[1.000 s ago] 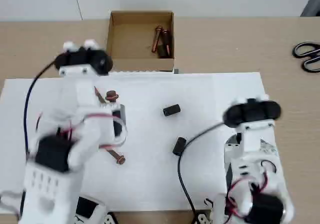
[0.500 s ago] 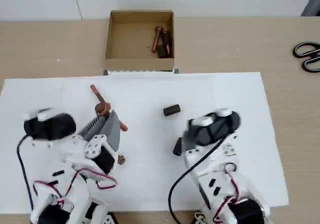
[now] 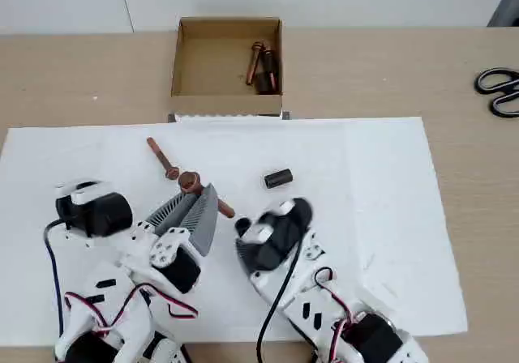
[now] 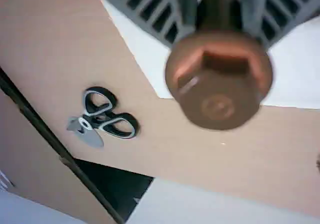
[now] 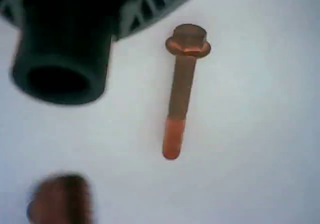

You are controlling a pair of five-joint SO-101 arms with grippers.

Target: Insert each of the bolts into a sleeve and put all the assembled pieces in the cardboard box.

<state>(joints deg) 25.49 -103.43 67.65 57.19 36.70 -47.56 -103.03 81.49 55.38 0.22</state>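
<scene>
My left gripper [image 3: 199, 196] is shut on a copper bolt [image 3: 195, 185], above the left half of the white paper; its hex head [image 4: 218, 79] shows between the grey ribbed fingers [image 4: 145, 1]. My right gripper [image 5: 62, 19] is shut on a black sleeve [image 5: 59, 66], just right of the held bolt in the high view. A loose bolt [image 3: 162, 159] [image 5: 182, 91] lies on the paper to the upper left. A second sleeve [image 3: 278, 178] lies near the paper's middle. The cardboard box [image 3: 188, 55] at the back holds assembled pieces [image 3: 262, 63].
White paper [image 3: 381, 185] covers the near part of the wooden table. Black scissors [image 3: 499, 87] [image 4: 102, 121] lie at the far right edge. Both arm bodies crowd the front of the paper; its far right side is bare.
Both arms have swung down and inward. The left gripper now carries a bolt nearer the middle. The right arm has moved left with the sleeve that lay at centre right.
</scene>
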